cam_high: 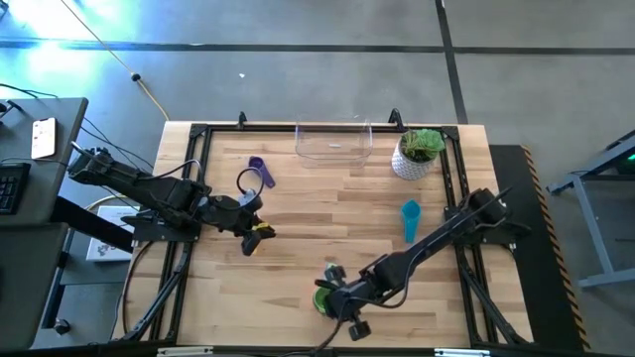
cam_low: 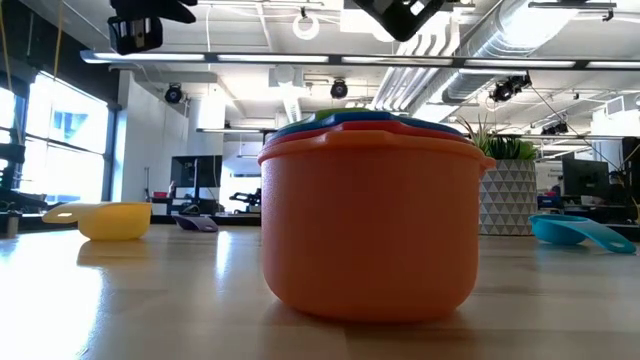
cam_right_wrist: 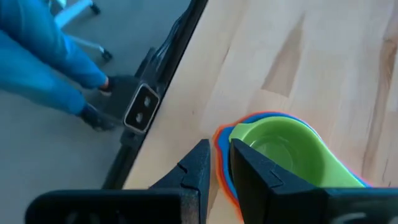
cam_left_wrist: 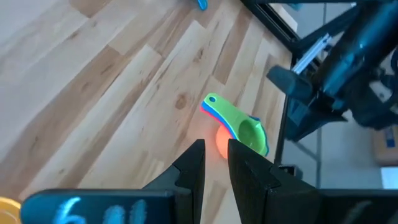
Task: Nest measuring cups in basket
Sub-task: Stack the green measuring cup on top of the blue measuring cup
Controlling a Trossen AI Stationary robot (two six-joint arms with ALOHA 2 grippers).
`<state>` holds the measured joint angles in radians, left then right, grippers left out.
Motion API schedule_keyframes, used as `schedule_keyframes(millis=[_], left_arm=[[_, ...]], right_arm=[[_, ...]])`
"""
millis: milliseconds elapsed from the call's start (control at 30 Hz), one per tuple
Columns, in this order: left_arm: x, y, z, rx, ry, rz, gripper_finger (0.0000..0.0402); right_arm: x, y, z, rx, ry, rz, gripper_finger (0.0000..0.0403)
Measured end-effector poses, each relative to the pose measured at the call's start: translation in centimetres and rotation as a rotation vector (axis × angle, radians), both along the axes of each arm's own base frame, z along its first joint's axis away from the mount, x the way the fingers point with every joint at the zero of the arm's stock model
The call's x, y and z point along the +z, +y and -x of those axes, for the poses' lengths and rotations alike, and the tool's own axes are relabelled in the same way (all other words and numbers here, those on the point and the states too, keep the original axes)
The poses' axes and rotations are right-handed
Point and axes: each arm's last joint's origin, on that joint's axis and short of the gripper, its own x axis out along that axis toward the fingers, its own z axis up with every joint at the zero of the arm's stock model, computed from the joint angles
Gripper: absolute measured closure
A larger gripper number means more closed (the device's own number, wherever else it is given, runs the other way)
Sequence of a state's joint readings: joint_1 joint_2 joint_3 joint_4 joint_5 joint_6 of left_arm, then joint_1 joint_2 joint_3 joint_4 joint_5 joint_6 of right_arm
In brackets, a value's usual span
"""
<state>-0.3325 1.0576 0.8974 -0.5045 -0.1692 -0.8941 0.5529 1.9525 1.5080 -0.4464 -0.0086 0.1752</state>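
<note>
Right end effector (cam_right_wrist: 219,163) apparently above green cup (cam_right_wrist: 283,152).

The middle of the table (cam_high: 327,213) lies bare in the high view, a wide lane up to the basket (cam_high: 333,141) at top centre. A white pot (cam_high: 415,157) stands just right of the basket, and a teal cup (cam_high: 410,220) lies below it. A purple cup (cam_high: 260,171) and a yellow cup (cam_high: 262,234) crowd the left-centre, and the stacked cups (cam_high: 324,297) block the bottom centre.
</note>
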Motion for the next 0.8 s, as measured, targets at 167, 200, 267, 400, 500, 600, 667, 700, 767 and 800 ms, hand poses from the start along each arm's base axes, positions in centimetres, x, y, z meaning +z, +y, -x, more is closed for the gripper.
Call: schedule_keyframes(millis=[167,200,267,400,500,600,667,700,767,800], left_arm=[[0.0,0.0,0.0,0.049,0.007,0.062,0.0342],[0.0,0.0,0.0,0.057,0.009,0.073,0.0342],[0.0,0.0,0.0,0.076,0.012,0.097,0.0342],[0.0,0.0,0.0,0.093,0.013,0.12,0.0342],[0.0,0.0,0.0,0.094,0.013,0.12,0.0342],[0.0,0.0,0.0,0.096,0.014,0.122,0.0342],[0.0,0.0,0.0,0.108,0.016,0.139,0.0342],[0.0,0.0,0.0,0.115,0.017,0.148,0.0342],[0.0,0.0,0.0,0.126,0.018,0.161,0.0342],[0.0,0.0,0.0,0.131,0.019,0.167,0.0342]], right_arm=[[-0.5,0.1,-0.1,0.079,-0.025,0.058,0.0347],[-0.6,0.1,-0.2,0.09,-0.026,0.068,0.0347],[-1.1,0.1,-0.3,0.11,-0.019,0.089,0.0347],[-2.3,0.3,-0.5,0.122,0.003,0.099,0.0347],[-2.6,0.3,-0.6,0.118,0.005,0.113,0.0347],[-2.6,0.3,-0.6,0.097,-0.017,0.145,0.0347],[-2.5,0.3,-0.6,0.092,-0.02,0.15,0.0347],[-2.4,0.4,-0.6,0.097,-0.02,0.144,0.0347],[-2.4,0.4,-0.6,0.108,-0.009,0.136,0.0344],[-2.5,0.3,-0.5,0.11,-0.002,0.138,0.0341]])
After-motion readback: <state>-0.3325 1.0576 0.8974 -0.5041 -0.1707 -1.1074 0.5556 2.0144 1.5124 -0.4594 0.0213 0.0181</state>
